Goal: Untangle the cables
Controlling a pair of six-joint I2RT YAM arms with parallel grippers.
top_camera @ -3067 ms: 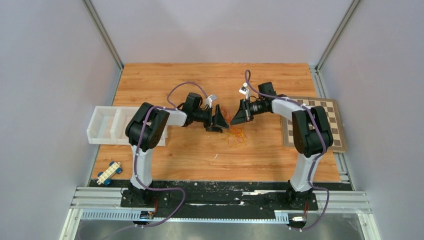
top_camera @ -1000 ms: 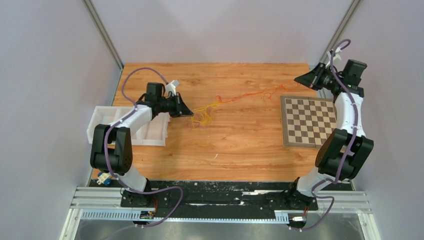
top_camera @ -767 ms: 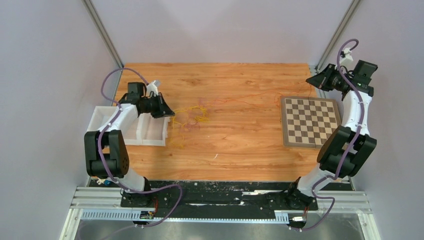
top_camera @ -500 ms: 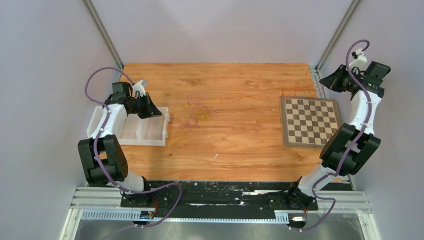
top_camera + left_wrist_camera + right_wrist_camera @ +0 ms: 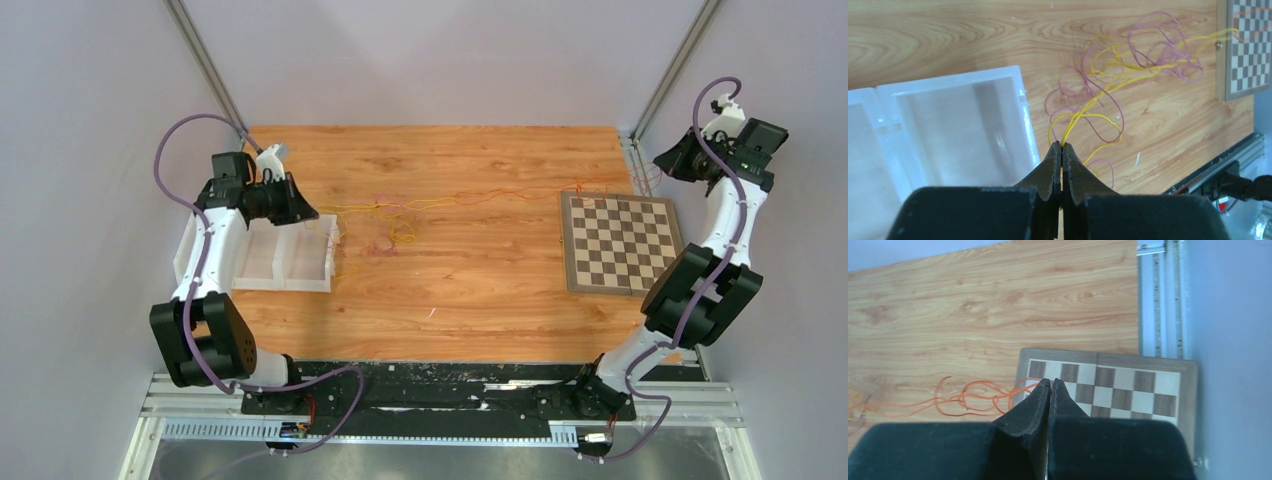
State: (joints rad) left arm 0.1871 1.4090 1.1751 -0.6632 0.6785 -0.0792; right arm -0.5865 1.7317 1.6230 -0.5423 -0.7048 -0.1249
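The left claw (image 5: 1061,148) is pressed together on the yellow cables (image 5: 1093,100). They rise out of its tips and run ahead and to the right. There they loop through the pink cables (image 5: 1120,115), which curl on the table (image 5: 948,40) just beyond the tips. A white tray (image 5: 1020,107) lies below and to the left of this claw.

The right claw (image 5: 1050,383) is also pressed together, pinching the orange cables (image 5: 973,399). These trail off to the left of its tips over the table, and their near end crosses the edge of the chessboard (image 5: 1128,387) below the claw.

From above, thin strands stretch between the two claws, which are well apart at opposite sides of the table.
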